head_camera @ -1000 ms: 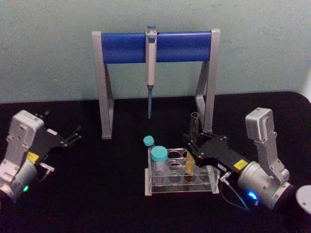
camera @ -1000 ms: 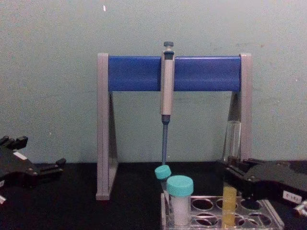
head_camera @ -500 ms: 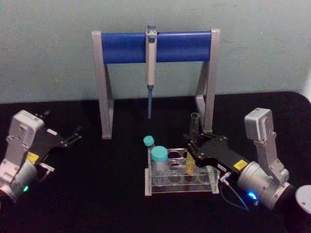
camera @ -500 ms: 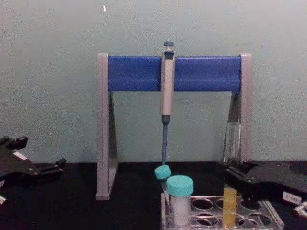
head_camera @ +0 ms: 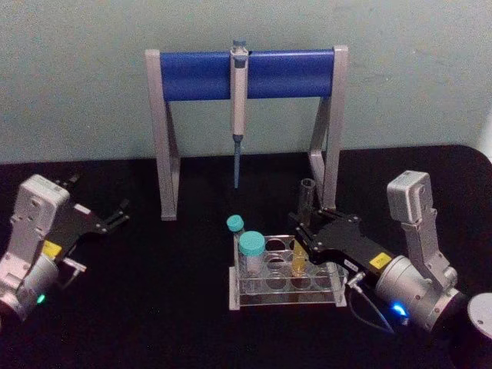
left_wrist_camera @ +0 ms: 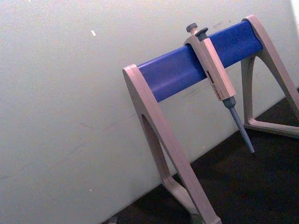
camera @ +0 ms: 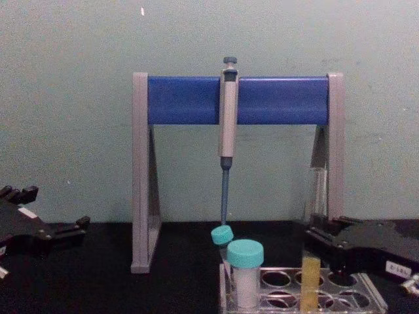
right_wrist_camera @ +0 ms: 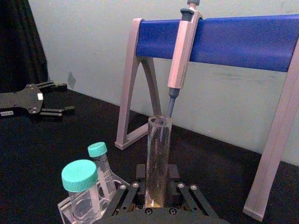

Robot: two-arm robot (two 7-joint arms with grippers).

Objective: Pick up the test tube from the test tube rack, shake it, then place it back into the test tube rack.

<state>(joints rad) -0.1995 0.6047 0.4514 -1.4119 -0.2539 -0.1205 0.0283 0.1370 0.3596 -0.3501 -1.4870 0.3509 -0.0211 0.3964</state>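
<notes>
The test tube is tall, clear and uncapped, with yellow liquid in its lower part. It stands upright in a right-hand hole of the low clear test tube rack. My right gripper is starting to open around the test tube just above the rack's top plate. In the right wrist view the test tube rises straight up from between the fingers. In the chest view its yellow end sits down inside the rack. My left gripper is parked at the far left, open and holding nothing.
Two teal-capped tubes stand at the rack's left end. Behind the rack is a grey-and-blue pipette stand with a grey pipette hanging from its bar. Its right leg is close behind the test tube.
My right gripper has started to open around the test tube. The left arm has not moved.
</notes>
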